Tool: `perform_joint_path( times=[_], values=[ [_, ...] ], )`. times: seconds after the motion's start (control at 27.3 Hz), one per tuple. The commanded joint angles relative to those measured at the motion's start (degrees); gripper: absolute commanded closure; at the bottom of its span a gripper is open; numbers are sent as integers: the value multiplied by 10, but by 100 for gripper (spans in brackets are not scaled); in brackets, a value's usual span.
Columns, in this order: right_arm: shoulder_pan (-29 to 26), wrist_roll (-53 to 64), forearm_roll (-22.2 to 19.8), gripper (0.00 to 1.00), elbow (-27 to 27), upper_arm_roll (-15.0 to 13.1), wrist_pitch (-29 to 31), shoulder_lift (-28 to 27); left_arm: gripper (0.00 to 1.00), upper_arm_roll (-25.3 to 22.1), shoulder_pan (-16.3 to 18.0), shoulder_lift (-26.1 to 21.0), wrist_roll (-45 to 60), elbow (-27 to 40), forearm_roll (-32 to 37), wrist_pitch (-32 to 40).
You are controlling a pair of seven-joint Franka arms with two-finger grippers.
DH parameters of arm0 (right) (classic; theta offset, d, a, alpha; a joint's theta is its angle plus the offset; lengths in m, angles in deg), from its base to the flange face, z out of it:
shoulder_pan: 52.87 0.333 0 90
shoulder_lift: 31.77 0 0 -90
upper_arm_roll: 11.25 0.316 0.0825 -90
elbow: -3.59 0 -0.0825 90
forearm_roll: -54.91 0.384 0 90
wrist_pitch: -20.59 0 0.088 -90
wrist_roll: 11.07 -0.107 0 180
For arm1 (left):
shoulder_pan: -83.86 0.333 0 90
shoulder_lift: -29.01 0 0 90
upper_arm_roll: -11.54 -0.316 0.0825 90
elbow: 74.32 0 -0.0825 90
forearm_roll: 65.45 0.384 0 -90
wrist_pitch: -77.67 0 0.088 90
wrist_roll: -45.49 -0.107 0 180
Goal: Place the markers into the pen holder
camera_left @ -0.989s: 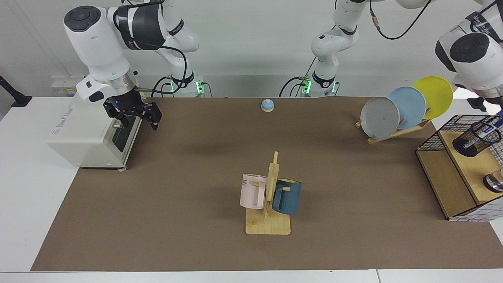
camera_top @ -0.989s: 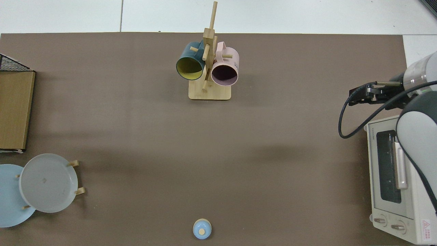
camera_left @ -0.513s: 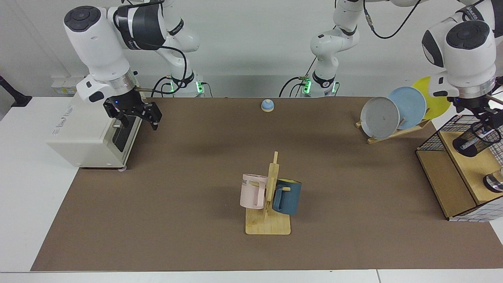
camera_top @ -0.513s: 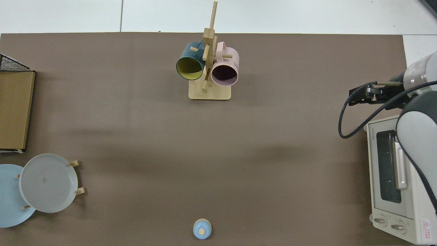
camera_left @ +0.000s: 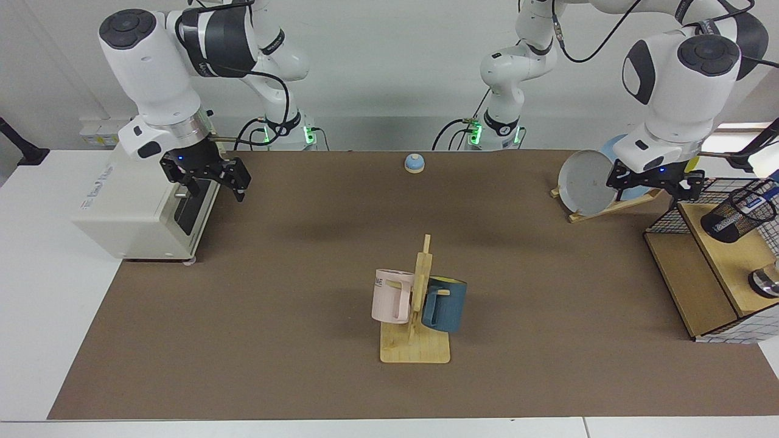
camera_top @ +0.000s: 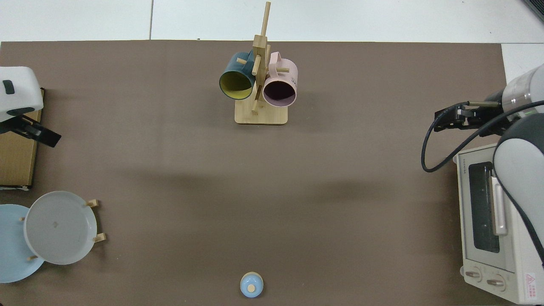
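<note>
Left gripper (camera_left: 656,181) open, empty, in front of plate rack, marker inside pen holder (camera_left: 737,214) at far right; right gripper (camera_left: 210,176) open, waiting by toaster oven (camera_left: 140,207).

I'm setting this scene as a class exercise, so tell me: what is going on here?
The marker already sits in the pen holder on the wooden shelf. The left gripper, open and empty, hangs in front of the plate rack, beside the shelf. The right arm waits, its gripper open by the toaster oven. Two mugs hang on a stand mid-table.
</note>
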Motion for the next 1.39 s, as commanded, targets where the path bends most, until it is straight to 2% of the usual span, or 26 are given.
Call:
perform_joint_path(
  times=[0.0,0.15,0.26,0.4,0.84,1.06,1.14,1.25,1.36],
  values=[
    [-10,12,6,0,3,7,-4,5,0,8,-2,19,155,22,-67,5],
    [-10,12,6,0,3,7,-4,5,0,8,-2,20,231,26,-119,1],
    [-10,12,6,0,3,7,-4,5,0,9,-3,23,257,26,-131,0],
    [-10,12,6,0,3,7,-4,5,0,13,-17,23,348,29,-148,-10],
    [-10,12,6,0,3,7,-4,5,0,18,-30,73,346,69,-152,0],
    [-8,12,6,0,3,7,-4,5,0,16,-34,78,347,82,-152,-1],
    [-8,12,6,0,3,7,-4,5,0,6,-55,78,347,82,-152,0],
    [-10,12,6,0,3,7,-4,5,0,-49,-102,85,347,82,-156,-1],
    [-11,12,6,0,3,7,-4,5,0,-89,-131,93,345,82,-165,0]
  ],
)
